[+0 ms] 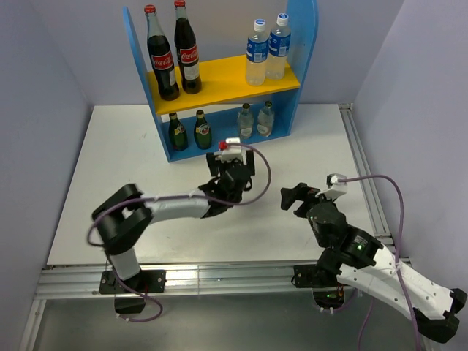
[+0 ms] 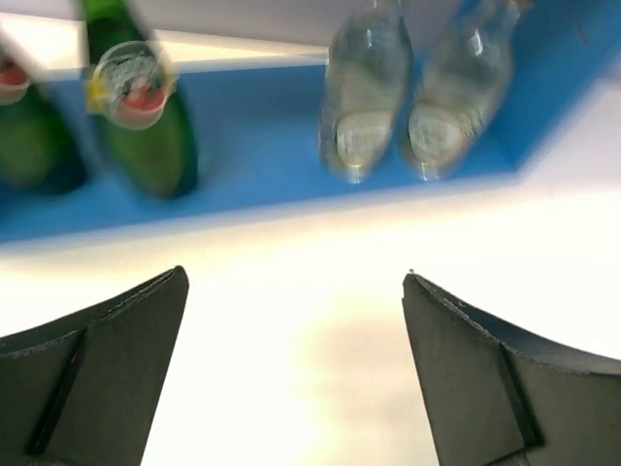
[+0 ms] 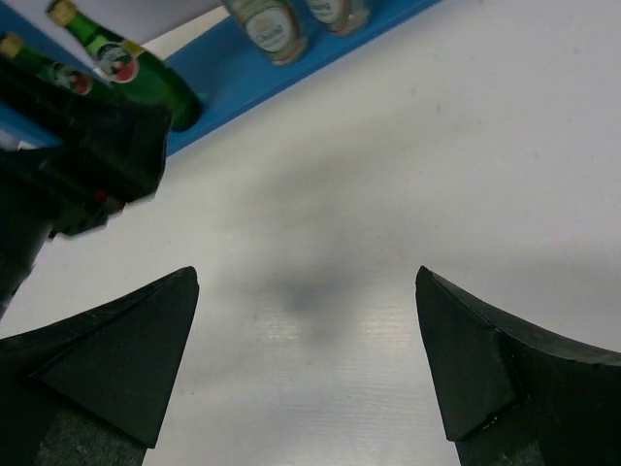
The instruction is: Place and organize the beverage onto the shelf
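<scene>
Already all six small bottles stand on the shelf [image 1: 223, 72]. The two water bottles [image 1: 257, 53] are side by side at the right end of its yellow upper board, and two tall cola bottles [image 1: 161, 58] occupy the left end of that board. On its blue base below, the two green bottles [image 1: 177, 131] stand to the left and the two clear dark-capped bottles [image 1: 246, 121] to the right, each pair close together and upright. The left gripper [image 2: 296, 282] hangs over the table [image 1: 124, 161] just in front of the shelf's base, facing it, fingers spread wide with nothing between them. The right gripper [image 3: 309, 277] sits farther out from the shelf, off its front right, also over bare table, its fingers likewise wide apart and holding nothing.
</scene>
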Tool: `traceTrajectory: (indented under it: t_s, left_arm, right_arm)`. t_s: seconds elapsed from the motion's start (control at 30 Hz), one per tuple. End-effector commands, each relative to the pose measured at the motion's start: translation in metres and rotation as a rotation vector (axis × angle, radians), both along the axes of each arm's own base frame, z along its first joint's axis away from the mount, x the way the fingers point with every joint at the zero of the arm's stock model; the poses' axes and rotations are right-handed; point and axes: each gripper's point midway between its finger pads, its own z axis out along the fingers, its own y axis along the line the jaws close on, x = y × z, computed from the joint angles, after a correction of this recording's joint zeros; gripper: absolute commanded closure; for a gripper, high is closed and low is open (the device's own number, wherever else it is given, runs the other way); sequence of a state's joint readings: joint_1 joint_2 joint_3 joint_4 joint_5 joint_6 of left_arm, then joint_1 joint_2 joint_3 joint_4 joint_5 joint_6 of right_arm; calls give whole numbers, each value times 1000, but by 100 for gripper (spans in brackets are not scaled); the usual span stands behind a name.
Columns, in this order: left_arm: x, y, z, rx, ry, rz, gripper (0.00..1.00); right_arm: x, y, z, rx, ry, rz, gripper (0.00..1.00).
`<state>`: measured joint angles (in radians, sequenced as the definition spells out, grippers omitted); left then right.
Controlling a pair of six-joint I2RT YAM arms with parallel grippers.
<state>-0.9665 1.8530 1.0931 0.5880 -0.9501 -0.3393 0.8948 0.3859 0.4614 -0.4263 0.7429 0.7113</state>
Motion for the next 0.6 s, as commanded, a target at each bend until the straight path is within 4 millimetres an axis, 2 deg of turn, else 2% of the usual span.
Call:
traceTrajectory:
  t_s: [0.0,0.03,0.07,0.1,0.13,0.17,0.23,0.27,0.33,0.37,0.43,0.47,0.53,0.57]
  left_arm:
    - [-71,44,20,23,110,104,1]
    - [-91,44,25,16,138,80,1]
    - [-104,50,53,-60,146,61,1]
    - [-125,68,47,-14,214,72,1]
    - [-135,77,58,-30,221,78,1]
    - [-144,90,86,-76,206,81,1]
    - [-166,109,99,-28,224,63,1]
    - [-173,115,124,-87,210,48,1]
    - [-188,130,141,-81,218,23,2]
    - [-194,135,162,-141,207,2,2]
    - [-207,137,175,-158,215,-65,2]
    - [-209,144,190,-209,204,-85,2]
    - [-215,147,202,-221,205,-139,2]
    - [-216,151,218,-287,182,-162,2]
  right_arm:
    - [-6,17,54,8,-89,147,0]
    - [-11,29,65,31,-102,217,0]
    - [-13,32,90,60,-140,243,0]
    - [-13,33,99,48,-140,255,0]
    - [-13,30,111,48,-147,238,0]
    - [-16,23,145,80,-190,227,0]
    - [-17,19,165,38,-202,232,0]
    - [-23,15,197,68,-255,249,0]
    - [-27,10,220,56,-297,264,0]
    - [-35,4,241,76,-327,274,0]
    - [-38,-1,255,68,-344,279,0]
    - [-43,-7,268,82,-365,276,0]
    - [-46,-11,271,77,-370,279,0]
    - [-49,-14,275,84,-380,280,0]
